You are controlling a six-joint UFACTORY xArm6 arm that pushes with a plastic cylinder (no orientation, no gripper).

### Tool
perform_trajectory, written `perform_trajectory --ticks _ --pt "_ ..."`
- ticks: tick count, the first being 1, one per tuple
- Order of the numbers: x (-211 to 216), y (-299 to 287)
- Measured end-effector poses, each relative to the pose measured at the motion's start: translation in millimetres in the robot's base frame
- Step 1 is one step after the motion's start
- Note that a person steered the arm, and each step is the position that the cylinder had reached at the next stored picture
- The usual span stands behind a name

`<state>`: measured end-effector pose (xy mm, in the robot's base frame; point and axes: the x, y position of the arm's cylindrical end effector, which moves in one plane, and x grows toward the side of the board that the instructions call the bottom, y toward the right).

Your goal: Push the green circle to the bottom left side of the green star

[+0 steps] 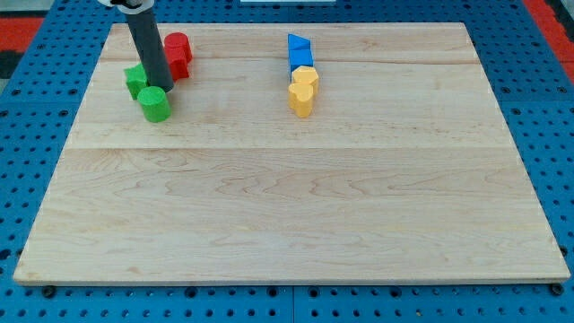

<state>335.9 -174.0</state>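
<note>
The green circle [154, 104] is a short green cylinder at the view's upper left of the wooden board. The green star [136, 81] sits just up and left of it, partly hidden by the rod. My tip [158, 87] is at the circle's top edge, touching or nearly touching it, just right of the green star. The dark rod rises from there to the view's top edge.
A red block [178, 54] stands right behind the rod. Two blue blocks [300, 52] and two yellow blocks [303, 91] form a column at the top centre. The wooden board [296, 197] lies on a blue pegboard surface.
</note>
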Motion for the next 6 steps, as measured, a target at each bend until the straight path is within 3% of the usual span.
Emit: perform_trajectory --ticks 1,3,6 --pt "1 46" --pt "47 63" --pt "43 -33"
